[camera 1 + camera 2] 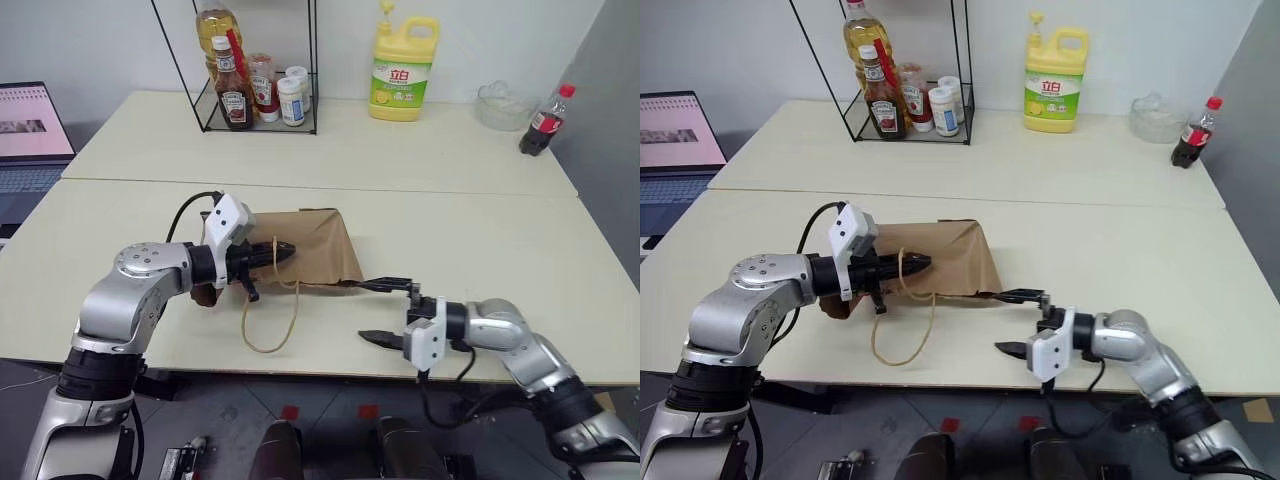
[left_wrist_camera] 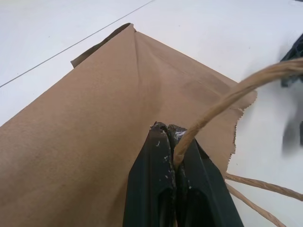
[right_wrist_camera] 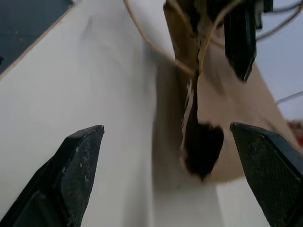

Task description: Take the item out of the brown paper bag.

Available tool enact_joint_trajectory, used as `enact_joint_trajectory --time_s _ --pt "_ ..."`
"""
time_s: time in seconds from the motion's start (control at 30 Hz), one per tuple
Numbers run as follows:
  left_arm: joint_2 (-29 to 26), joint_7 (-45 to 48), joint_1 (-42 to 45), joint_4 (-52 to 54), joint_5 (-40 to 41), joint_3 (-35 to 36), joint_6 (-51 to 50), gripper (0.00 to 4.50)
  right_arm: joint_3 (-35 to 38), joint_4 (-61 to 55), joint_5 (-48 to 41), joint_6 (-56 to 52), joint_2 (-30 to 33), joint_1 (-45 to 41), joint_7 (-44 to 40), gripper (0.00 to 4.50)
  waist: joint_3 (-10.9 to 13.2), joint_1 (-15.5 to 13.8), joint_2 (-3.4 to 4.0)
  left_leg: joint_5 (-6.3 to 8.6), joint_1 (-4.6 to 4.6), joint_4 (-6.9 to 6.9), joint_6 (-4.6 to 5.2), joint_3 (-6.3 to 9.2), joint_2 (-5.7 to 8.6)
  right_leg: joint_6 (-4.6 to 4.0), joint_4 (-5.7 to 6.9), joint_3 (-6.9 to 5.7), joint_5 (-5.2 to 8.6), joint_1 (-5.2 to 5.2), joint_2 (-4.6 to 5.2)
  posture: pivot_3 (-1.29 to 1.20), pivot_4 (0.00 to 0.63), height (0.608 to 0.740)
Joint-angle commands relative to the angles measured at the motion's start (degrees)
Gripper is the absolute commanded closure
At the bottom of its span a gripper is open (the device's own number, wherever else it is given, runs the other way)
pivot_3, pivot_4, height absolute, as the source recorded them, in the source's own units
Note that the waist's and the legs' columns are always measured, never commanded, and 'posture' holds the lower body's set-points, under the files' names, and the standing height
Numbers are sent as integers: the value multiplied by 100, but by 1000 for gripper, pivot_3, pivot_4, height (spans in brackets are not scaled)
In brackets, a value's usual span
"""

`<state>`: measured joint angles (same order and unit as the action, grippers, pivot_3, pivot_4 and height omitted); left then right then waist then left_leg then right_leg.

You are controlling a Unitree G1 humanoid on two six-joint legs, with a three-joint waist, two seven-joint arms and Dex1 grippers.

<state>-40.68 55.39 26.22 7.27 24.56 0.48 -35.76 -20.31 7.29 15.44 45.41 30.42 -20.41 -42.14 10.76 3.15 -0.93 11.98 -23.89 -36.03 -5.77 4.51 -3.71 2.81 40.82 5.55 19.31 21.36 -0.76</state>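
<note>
The brown paper bag point(image 1: 318, 243) lies flat and creased on the near table, its torn mouth point(image 3: 202, 147) facing my right gripper. My left gripper point(image 1: 283, 251) is over the bag's near left part, shut on a twine handle point(image 2: 222, 101) that comes out from between its fingers point(image 2: 161, 189). A second twine loop point(image 1: 270, 322) trails toward the table's front edge. My right gripper point(image 1: 384, 311) stands open just right of the bag's near right corner, pointing at the mouth with nothing between its fingers. The item is hidden from view.
On the far table stand a wire rack of sauce bottles point(image 1: 252, 92), a yellow detergent jug point(image 1: 403, 75), a glass bowl point(image 1: 503, 104) and a dark cola bottle point(image 1: 546, 121). A laptop point(image 1: 30, 135) sits at the far left. The table's front edge runs just under my right gripper.
</note>
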Motion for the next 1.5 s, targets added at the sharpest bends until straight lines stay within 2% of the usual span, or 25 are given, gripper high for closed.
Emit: enact_joint_trajectory --time_s 0.03,0.2,0.43,0.63,0.77,1.03,1.1,1.27,1.5 --pt "20 -38 153 59 4 70 136 4472 -297 433 509 980 -380 -282 554 0 -1 -11 -1 0 0 0 0 0 1 0 0 0 0 0 2 0 150 740" --pt "101 -92 223 62 70 69 49 4472 -688 1388 1546 1633 -908 -642 1376 0 -2 -27 -4 -1 1 -1 -1 0 2 -1 0 0 0 -2 4 0 150 740" --pt "126 -107 275 46 71 55 25 4472 -878 2333 2629 1289 -1531 -1410 2635 0 -3 4 -5 -8 6 0 -14 0 0 -1 6 0 0 -1 3 0 150 740" --pt "152 -119 275 56 75 56 23 4472 -1105 2736 3014 907 -1908 -1829 3301 0 -4 11 -7 -7 7 0 -12 0 0 -1 7 0 -1 -1 3 0 150 740" --pt "151 -121 269 58 76 74 32 4500 -1258 2882 3001 938 -1967 -1972 3436 868 -4 7 -7 -6 6 0 -11 0 1 -2 6 0 -1 -1 3 0 150 740" --pt "128 -139 288 70 79 105 22 4500 -1364 3085 2825 983 -1908 -2052 3498 3862 -4 7 -7 -1 5 0 -2 0 1 -2 6 0 -1 -1 4 0 150 740" --pt "118 -139 311 53 76 114 22 4500 -1360 3124 2772 992 -1866 -2055 3484 4461 -4 10 -7 -1 6 0 -2 1 1 -2 6 0 -1 -1 4 0 150 740" --pt "75 -101 609 -118 29 89 16 4500 -1399 3346 2419 962 -1667 -1996 3068 4461 -5 -10 -8 -1 5 0 -1 1 2 -2 5 -1 -1 -3 5 0 150 740" --pt "87 -233 1539 -878 -90 156 -2 4500 -1446 3065 1617 673 -1313 -1674 1906 4461 -5 -32 -9 -1 6 -1 -1 2 7 -2 3 -3 -1 -8 7 0 150 740"
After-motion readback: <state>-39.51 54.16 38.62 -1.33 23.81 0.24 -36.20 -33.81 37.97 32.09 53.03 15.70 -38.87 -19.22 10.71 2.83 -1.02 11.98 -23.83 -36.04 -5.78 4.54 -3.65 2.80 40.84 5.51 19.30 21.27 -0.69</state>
